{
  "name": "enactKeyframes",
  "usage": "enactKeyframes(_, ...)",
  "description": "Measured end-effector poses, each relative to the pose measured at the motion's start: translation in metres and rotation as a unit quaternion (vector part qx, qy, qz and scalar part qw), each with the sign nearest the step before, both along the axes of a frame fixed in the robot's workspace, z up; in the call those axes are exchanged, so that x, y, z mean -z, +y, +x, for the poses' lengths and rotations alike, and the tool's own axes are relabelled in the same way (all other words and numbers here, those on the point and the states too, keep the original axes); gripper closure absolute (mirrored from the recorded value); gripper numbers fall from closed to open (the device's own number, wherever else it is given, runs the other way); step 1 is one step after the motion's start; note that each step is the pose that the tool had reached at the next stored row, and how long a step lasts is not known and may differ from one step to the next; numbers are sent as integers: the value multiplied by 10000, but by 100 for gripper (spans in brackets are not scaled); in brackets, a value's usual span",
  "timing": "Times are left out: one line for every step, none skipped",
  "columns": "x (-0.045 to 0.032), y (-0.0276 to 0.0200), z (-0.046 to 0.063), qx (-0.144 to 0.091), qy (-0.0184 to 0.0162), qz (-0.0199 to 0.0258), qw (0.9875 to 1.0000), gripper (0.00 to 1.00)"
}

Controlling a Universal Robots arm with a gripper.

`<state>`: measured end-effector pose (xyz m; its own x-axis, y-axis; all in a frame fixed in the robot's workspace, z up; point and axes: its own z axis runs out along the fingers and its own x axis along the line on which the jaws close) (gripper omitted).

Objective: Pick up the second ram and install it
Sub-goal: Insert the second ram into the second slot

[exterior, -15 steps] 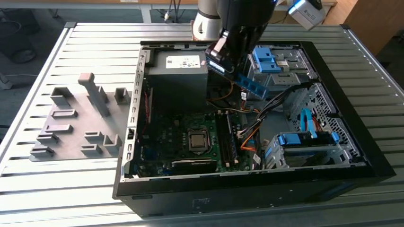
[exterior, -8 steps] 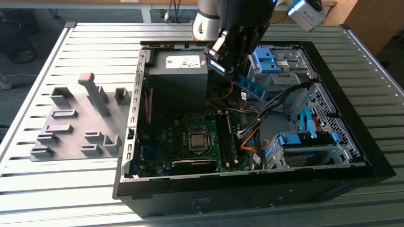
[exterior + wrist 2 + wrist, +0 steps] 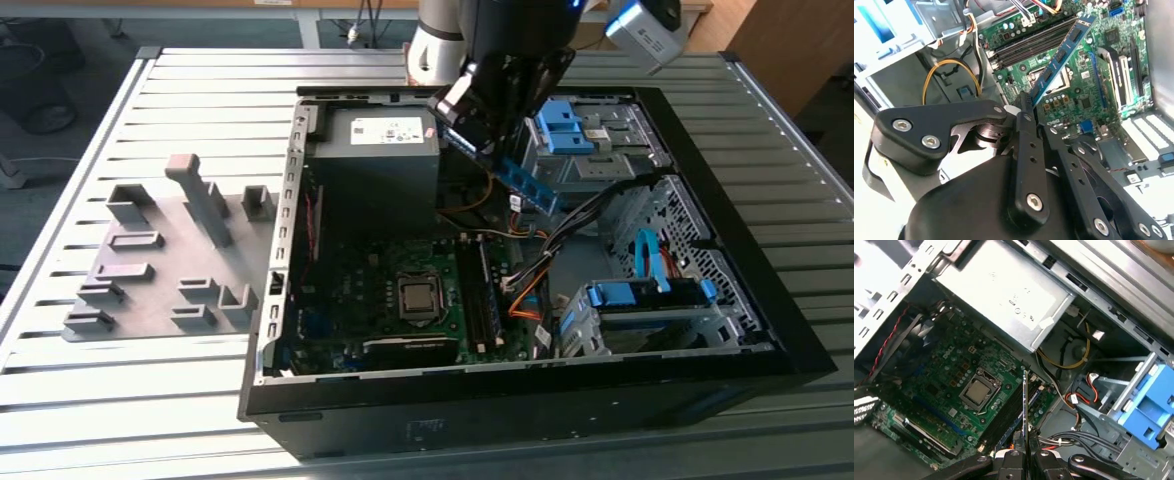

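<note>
My black claw (image 3: 1024,107) clamps the long blue-green memory stick (image 3: 1064,52); its long axis slants down toward the green motherboard's (image 3: 1104,60) black slots (image 3: 1029,45).

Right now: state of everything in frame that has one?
second ram: held in the gripper, in the air above the motherboard, not seated.
gripper: shut on the second ram, above the open case.
computer case: side panel off, lying flat on the table.
motherboard: processor socket uncovered.
holder tray: on the table, outside the case, on the exterior view's left.
</note>
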<state>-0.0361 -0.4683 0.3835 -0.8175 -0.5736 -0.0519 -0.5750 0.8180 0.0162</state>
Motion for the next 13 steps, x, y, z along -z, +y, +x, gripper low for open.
enactKeyframes(0, 0, 0, 74, 0, -1, 10000, 86)
enactKeyframes(0, 0, 0, 157, 0, -1, 9999, 86)
enactKeyframes(1, 0, 0, 245, 0, 0, 9997, 86)
enactKeyframes(2, 0, 0, 334, 0, 0, 9994, 86)
enactKeyframes(2, 0, 0, 425, 0, -1, 9991, 86)
enactKeyframes(2, 0, 0, 522, 0, -1, 9986, 86)
enactKeyframes(2, 0, 0, 612, 0, -1, 9981, 86)
enactKeyframes(2, 0, 0, 702, 0, -1, 9975, 86)
enactKeyframes(3, 0, 0, 791, 0, -1, 9969, 86)
enactKeyframes(3, 0, 0, 881, 0, -1, 9961, 86)
enactKeyframes(3, 0, 0, 969, 0, -1, 9953, 86)
enactKeyframes(3, 0, 0, 1058, 0, -1, 9944, 86)
enactKeyframes(3, 0, 0, 1152, 0, -1, 9933, 86)
